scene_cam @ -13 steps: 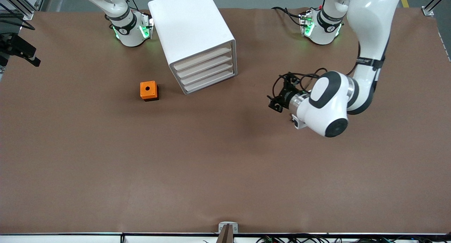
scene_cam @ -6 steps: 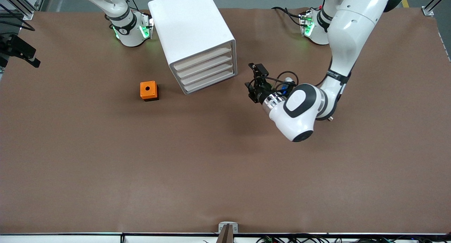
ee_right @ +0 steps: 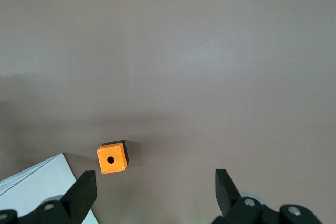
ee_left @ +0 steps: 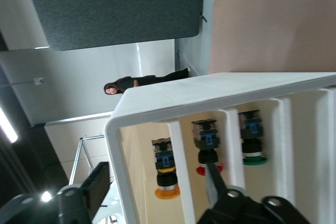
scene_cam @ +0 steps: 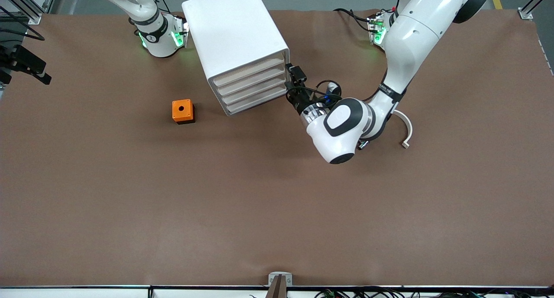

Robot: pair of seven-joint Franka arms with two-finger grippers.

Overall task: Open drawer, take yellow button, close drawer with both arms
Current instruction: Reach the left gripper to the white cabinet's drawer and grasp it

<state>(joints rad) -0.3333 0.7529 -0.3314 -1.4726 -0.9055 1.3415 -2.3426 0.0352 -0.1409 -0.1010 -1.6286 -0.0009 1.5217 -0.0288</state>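
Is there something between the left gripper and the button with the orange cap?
No. The button sits inside the white cabinet, but its compartment is open at the front, so nothing is in the way. The left gripper is open at the cabinet's front corner. The right gripper waits, open.

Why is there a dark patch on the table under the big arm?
Front view: the left arm blocks the overhead light, casting a soft shadow on the table below the left claw by the cabinet. Right wrist view: a similar dim band lies above the box.
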